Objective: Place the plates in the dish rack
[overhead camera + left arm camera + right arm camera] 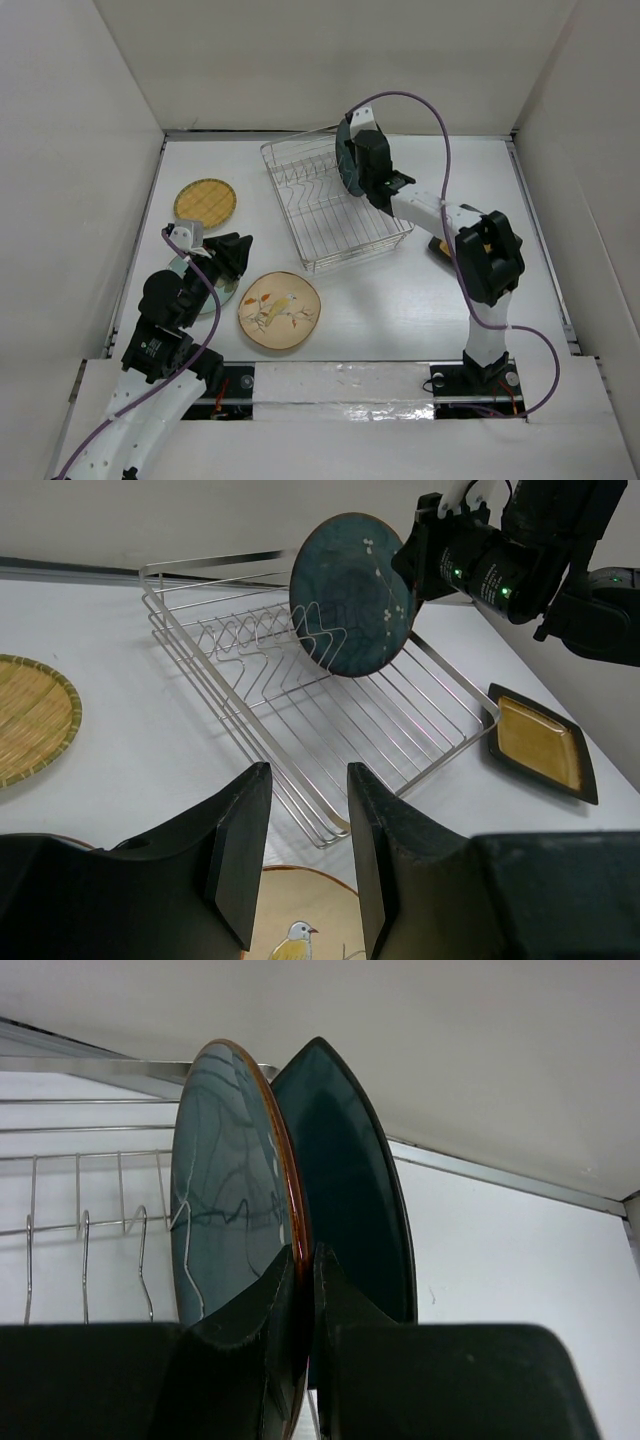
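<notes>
My right gripper point(352, 165) is shut on the rim of the dark teal round plate point(346, 150) and holds it on edge over the far right part of the dish rack point(335, 205). In the left wrist view the plate point(345, 595) stands by the rack's prongs point(250, 695). In the right wrist view the jaws point(304, 1255) pinch the rim of the plate point(225, 1180). My left gripper point(235, 250) is open and empty above the cream floral plate point(279, 311), also in the left wrist view point(308, 860). The teal square plate is in the rack, just right of the held plate.
The yellow checked plate point(205, 201) lies at the left. The amber square plate point(540, 742) lies right of the rack, partly behind the right arm. A pale plate point(226, 293) lies under my left arm. White walls enclose the table.
</notes>
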